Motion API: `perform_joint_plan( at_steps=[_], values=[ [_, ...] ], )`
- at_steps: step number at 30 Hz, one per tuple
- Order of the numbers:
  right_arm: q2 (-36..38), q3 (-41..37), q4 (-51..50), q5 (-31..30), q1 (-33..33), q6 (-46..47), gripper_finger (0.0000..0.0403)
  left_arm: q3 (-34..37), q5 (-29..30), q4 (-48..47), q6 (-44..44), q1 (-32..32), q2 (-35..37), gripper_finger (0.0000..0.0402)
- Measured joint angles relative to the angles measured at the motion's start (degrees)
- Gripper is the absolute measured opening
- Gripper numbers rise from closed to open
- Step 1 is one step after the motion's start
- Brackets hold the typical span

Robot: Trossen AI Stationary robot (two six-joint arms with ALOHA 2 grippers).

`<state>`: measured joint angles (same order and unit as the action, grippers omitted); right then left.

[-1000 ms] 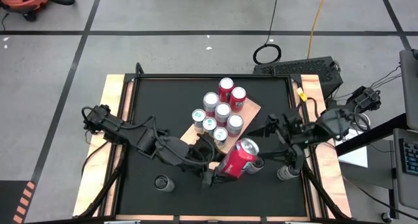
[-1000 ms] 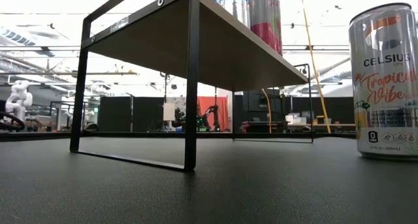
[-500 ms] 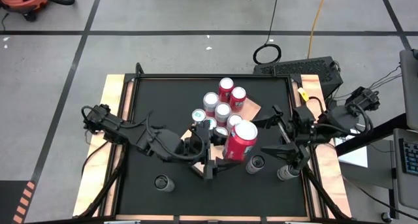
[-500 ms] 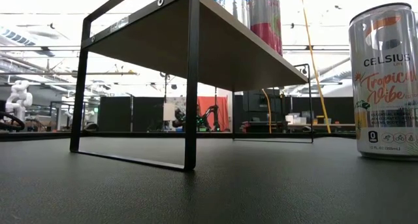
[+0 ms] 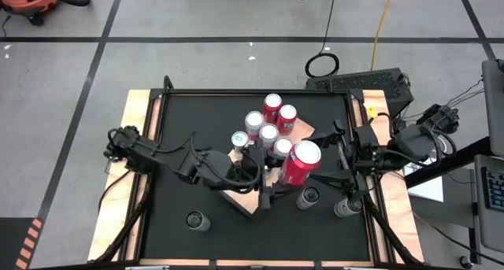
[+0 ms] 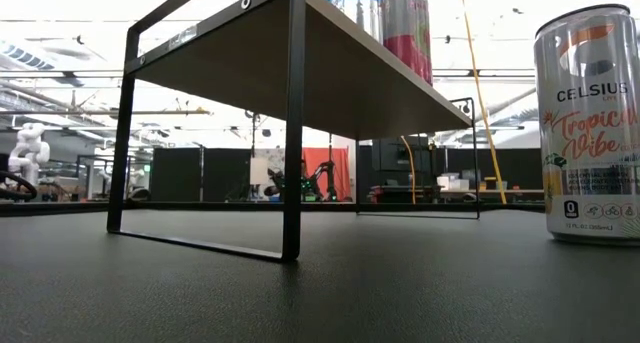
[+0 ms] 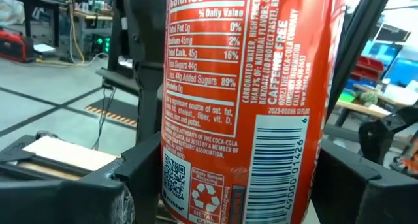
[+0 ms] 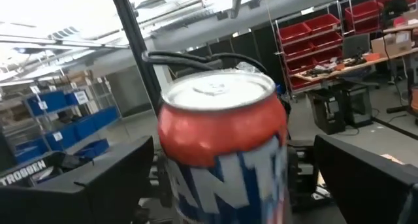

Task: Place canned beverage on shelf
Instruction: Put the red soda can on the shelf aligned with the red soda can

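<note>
High view: you'd swung the red can (image 5: 301,163) from lower centre up over the shelf's (image 5: 244,204) right edge, so placing looked close. Left gripper (image 5: 277,185) pinched the can; right gripper (image 5: 335,156) sat spread around it, centre-right.

Low view: nothing changed; a Celsius can (image 6: 588,133) stood at right.

Left wrist view: red label, barcode, upright between the fingers (image 7: 117,188).

Right wrist view: silver top, red body.
</note>
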<state>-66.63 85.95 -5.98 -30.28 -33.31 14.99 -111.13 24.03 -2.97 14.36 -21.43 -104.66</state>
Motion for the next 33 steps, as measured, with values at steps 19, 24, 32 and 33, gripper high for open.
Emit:
perform_joint_plan(
  at_steps=[19,24,32,33],
  values=[
    [-0.1,0.0,-1.6,0.1,0.8,2.3,0.0391,0.0,-0.2,-0.9,-0.2,0.9,-0.2,0.0284],
    [-0.2,0.0,-1.6,0.3,1.4,2.3,0.0391,0.0,-0.2,-0.9,-0.2,0.9,-0.2,0.0284],
    [-0.4,0.0,-1.6,1.9,1.5,2.3,0.0391,0.0,-0.2,-1.0,-0.2,0.9,-0.2,0.0288],
    [-0.5,0.0,-1.6,1.9,1.5,2.2,0.0391,0.0,-0.2,-1.0,-0.2,0.9,-0.2,0.0288]
  ],
)
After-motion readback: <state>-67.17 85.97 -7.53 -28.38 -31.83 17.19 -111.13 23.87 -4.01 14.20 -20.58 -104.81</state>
